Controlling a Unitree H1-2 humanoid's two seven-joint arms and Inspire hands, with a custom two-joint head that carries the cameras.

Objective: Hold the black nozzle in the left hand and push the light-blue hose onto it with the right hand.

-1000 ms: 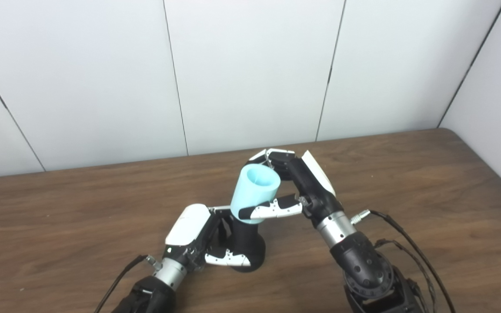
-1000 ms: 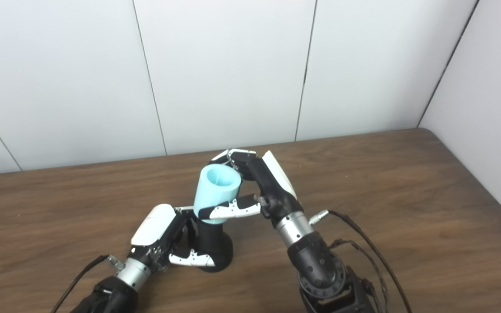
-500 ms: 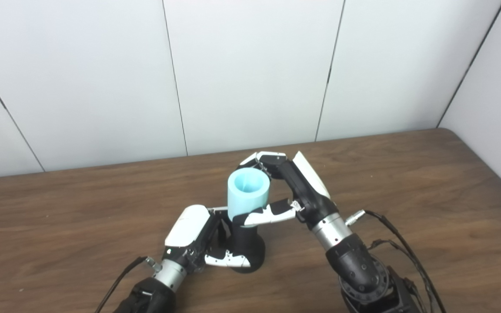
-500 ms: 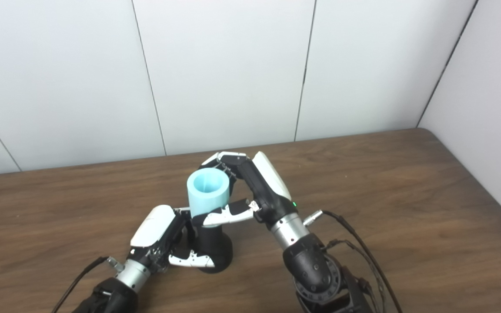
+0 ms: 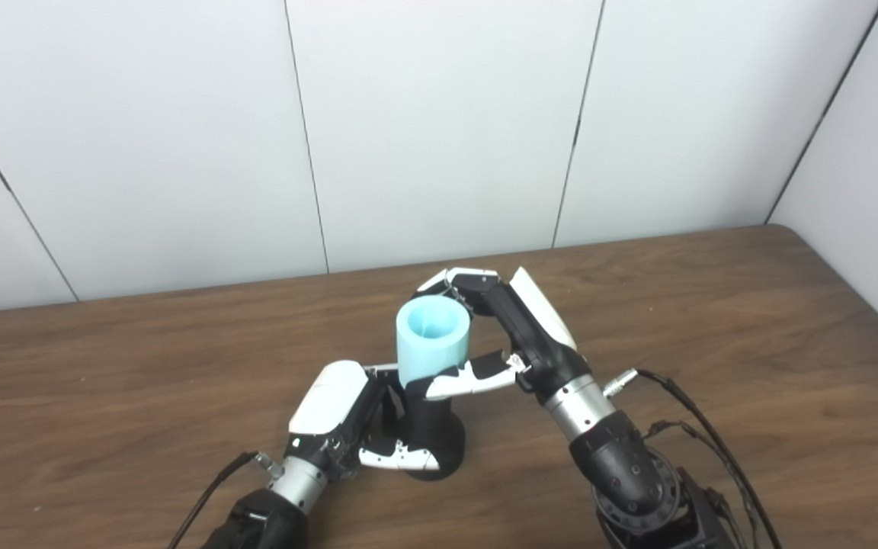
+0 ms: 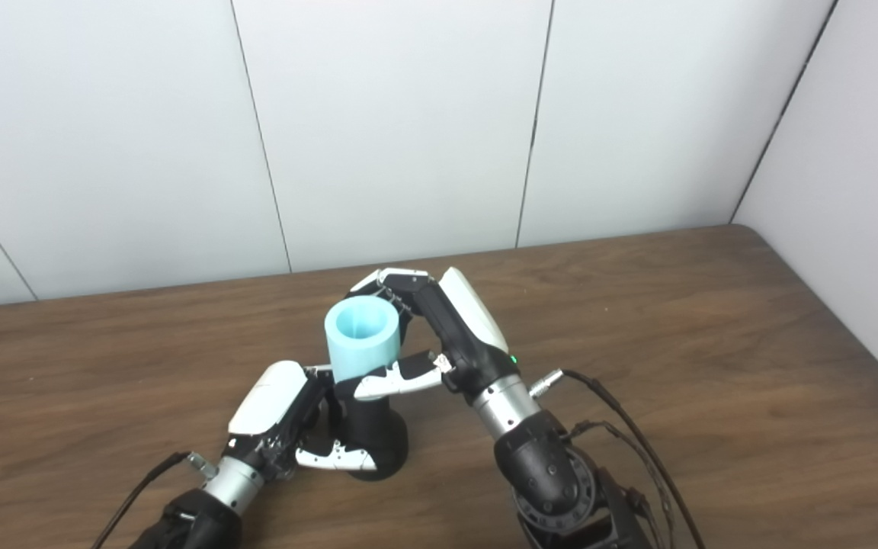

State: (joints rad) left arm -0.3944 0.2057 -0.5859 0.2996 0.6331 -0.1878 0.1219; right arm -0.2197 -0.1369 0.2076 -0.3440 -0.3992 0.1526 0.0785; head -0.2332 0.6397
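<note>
The black nozzle (image 5: 431, 435) stands upright on the wooden table (image 5: 713, 320), wide base down. My left hand (image 5: 347, 427) is shut on its lower part. The light-blue hose (image 5: 431, 339), a short open tube, sits upright over the nozzle's top, with its lower end on the nozzle's neck. My right hand (image 5: 507, 335) is shut on the hose, fingers behind it and thumb across its front. It all shows the same way in the right eye view, with the hose (image 6: 361, 335) above the nozzle (image 6: 370, 435).
Black cables (image 5: 698, 427) trail from my right wrist over the table at the right. White wall panels (image 5: 439, 130) stand close behind the table, and a side wall closes off the right.
My right hand has swung the hose from a rightward tilt to upright and moved it left and down onto the nozzle's top. My left hand and the nozzle have stayed put.
</note>
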